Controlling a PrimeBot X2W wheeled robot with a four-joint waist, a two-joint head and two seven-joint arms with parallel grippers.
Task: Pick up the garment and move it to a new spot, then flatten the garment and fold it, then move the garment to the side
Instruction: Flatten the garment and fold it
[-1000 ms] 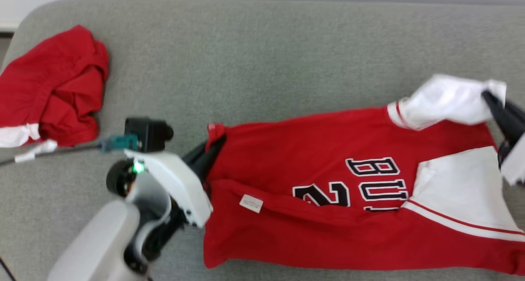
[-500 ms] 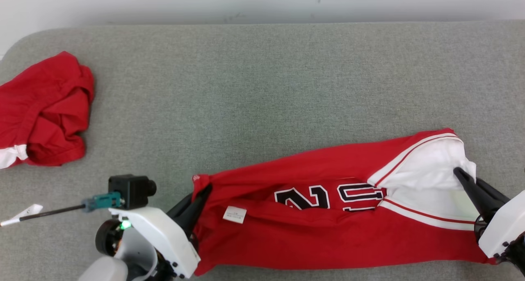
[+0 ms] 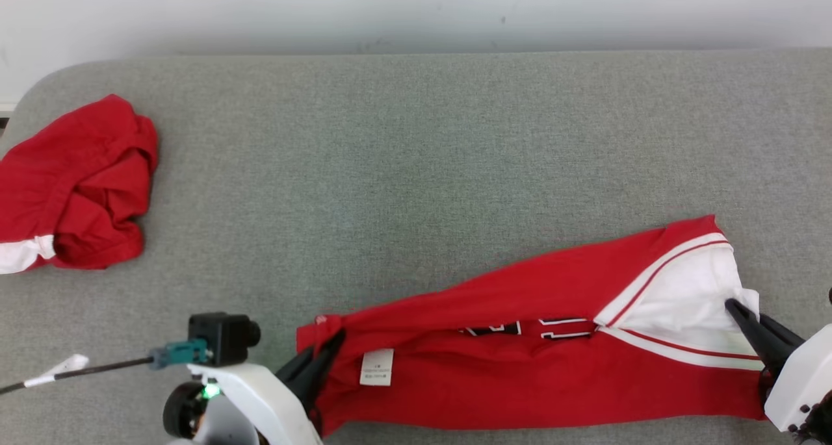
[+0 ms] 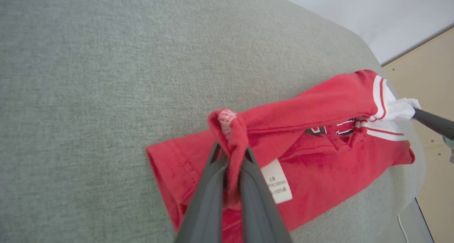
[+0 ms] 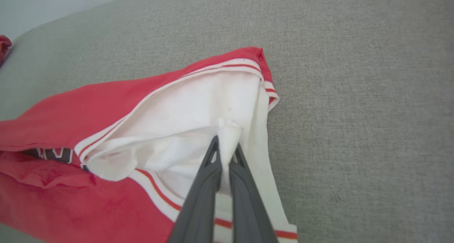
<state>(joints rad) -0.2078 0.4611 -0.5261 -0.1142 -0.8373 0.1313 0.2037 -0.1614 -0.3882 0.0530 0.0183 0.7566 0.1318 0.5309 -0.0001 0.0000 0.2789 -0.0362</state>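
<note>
Garment (image 3: 520, 380), red with white panels, lies stretched along the near edge of the grey cushion (image 3: 416, 172); left gripper (image 3: 333, 341) is clamped on its red hem corner; right gripper (image 3: 733, 305) pinches a white fold at the opposite end; crumpled red heap (image 3: 71, 185) sits far left.

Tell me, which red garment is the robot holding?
The stretched jersey with white panels, pinched by left hand and right hand; the crumpled garment lies untouched.
</note>
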